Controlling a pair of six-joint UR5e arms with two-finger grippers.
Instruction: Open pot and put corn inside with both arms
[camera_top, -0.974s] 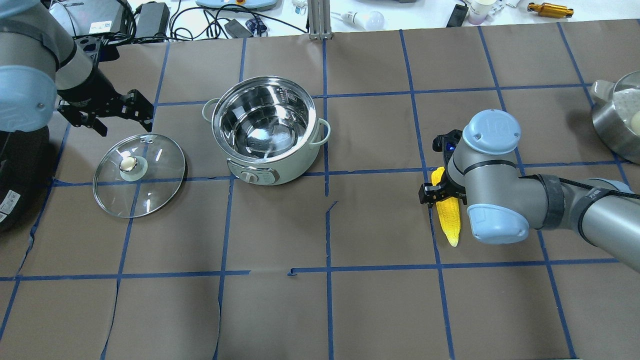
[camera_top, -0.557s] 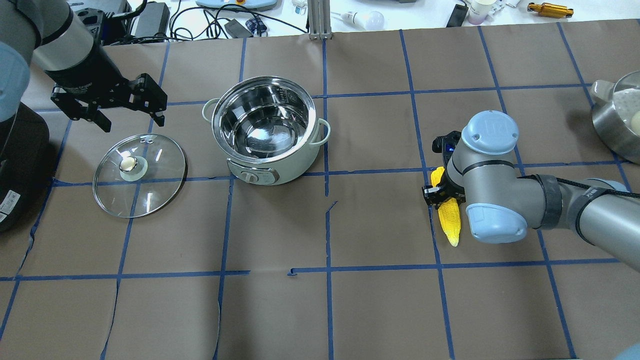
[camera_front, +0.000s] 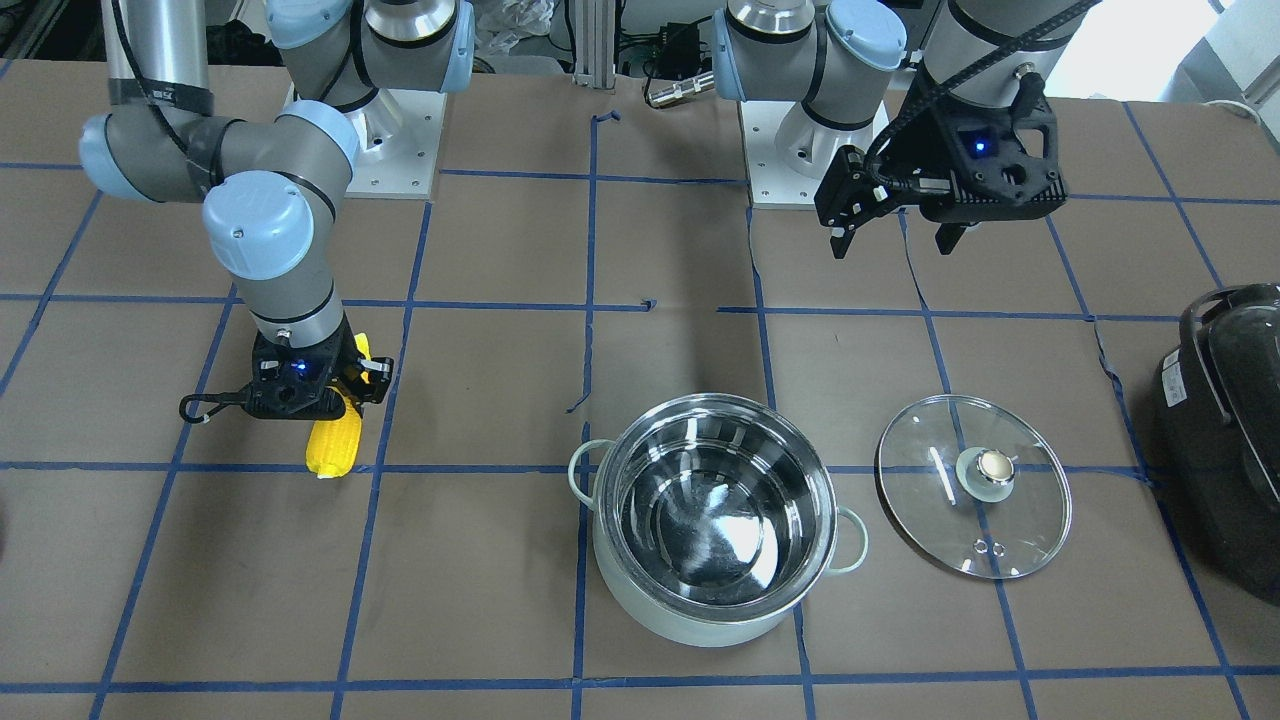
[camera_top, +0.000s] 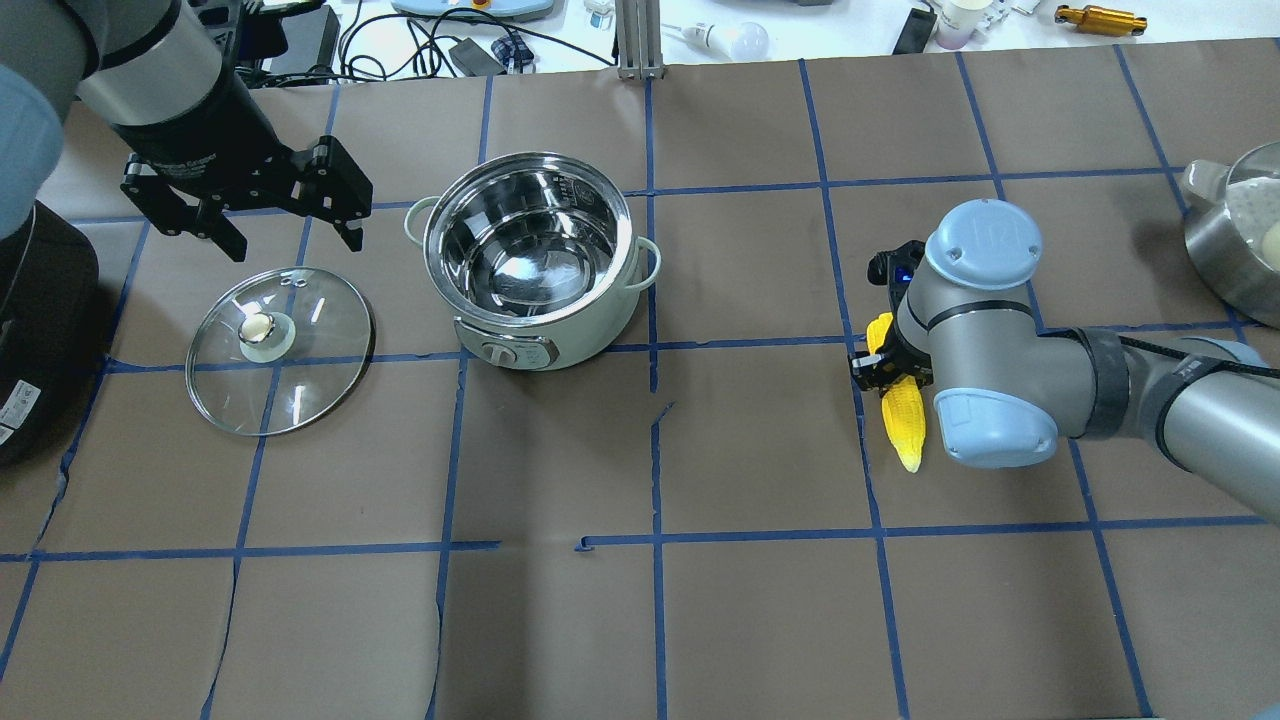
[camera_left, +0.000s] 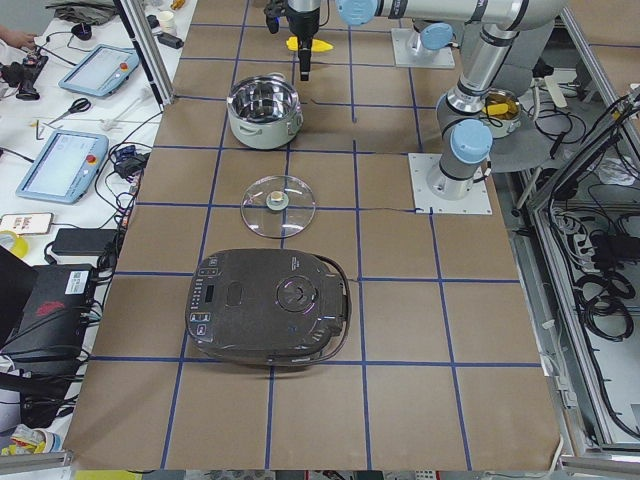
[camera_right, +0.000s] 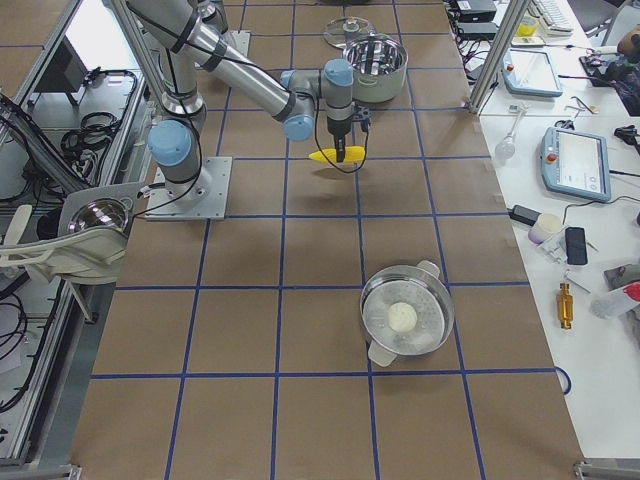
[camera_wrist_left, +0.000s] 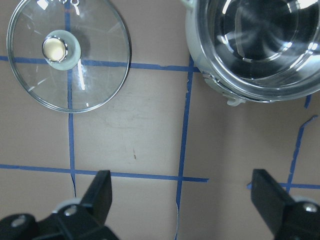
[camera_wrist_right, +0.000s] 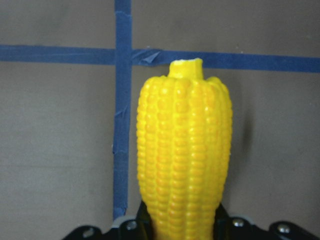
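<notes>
The pot (camera_top: 560, 335) stands open and empty at centre-left; it also shows in the front view (camera_front: 700, 620) and the left wrist view (camera_wrist_left: 210, 60). Its glass lid (camera_top: 300, 385) lies flat on the table to the pot's left, knob up; the front view (camera_front: 1020, 530) and the left wrist view (camera_wrist_left: 95, 85) show it too. My left gripper (camera_top: 295, 235) is open and empty, raised high on the robot's side of the lid and pot. My right gripper (camera_front: 320, 395) is shut on the yellow corn (camera_top: 903, 425), pointed end toward the robot, low over the table at the right. The right wrist view shows the corn (camera_wrist_right: 185, 155) between the fingers.
A black appliance (camera_top: 30, 330) sits at the left edge of the table, near the lid. A steel pan (camera_top: 1235, 240) with a white ball in it stands at the far right. Cables and tools lie beyond the far edge of the table.
My left gripper has risen and moved right and back toward the robot, still open. My right gripper has shifted the corn slightly away from the robot.
</notes>
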